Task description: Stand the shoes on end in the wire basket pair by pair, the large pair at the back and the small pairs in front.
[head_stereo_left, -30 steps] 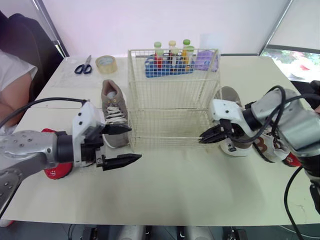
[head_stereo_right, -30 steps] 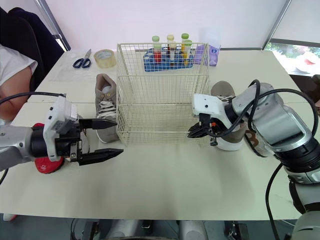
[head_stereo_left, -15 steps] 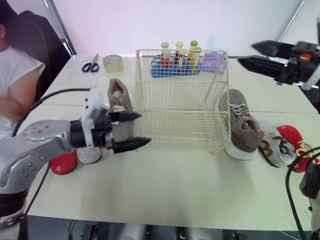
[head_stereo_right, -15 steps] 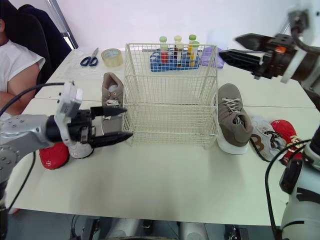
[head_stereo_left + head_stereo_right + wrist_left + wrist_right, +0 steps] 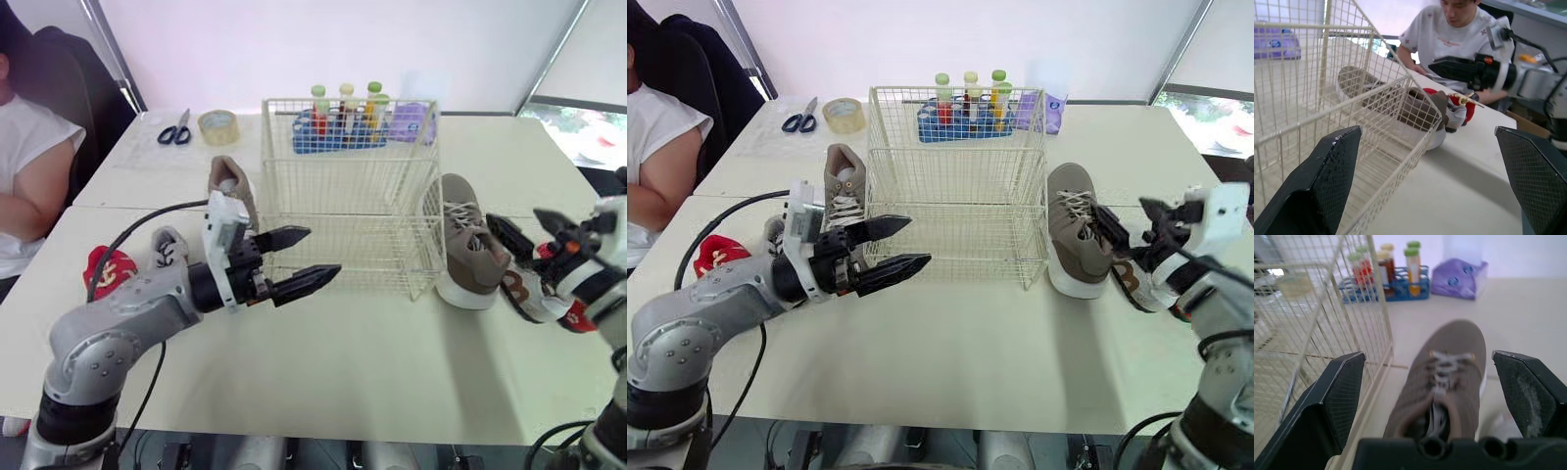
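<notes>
Standing mid-desk (image 5: 392, 372), nearer the far edge, the cream wire basket (image 5: 348, 157) has one taupe lace-up sneaker (image 5: 230, 181) resting just beside its left wall and a second taupe sneaker (image 5: 468, 250) just beside its right wall. The left claw (image 5: 318, 253) hovers by the basket's front left corner, fingers apart. The right claw (image 5: 512, 215), also spread wide, hangs near the second taupe sneaker, toward the desk's right edge.

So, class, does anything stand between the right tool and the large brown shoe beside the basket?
Nothing visible does. The right tool, open, points straight at the large brown shoe, with no object between them. The wire basket stands beside the shoe, on the robot's left of it, out of the path.
</notes>
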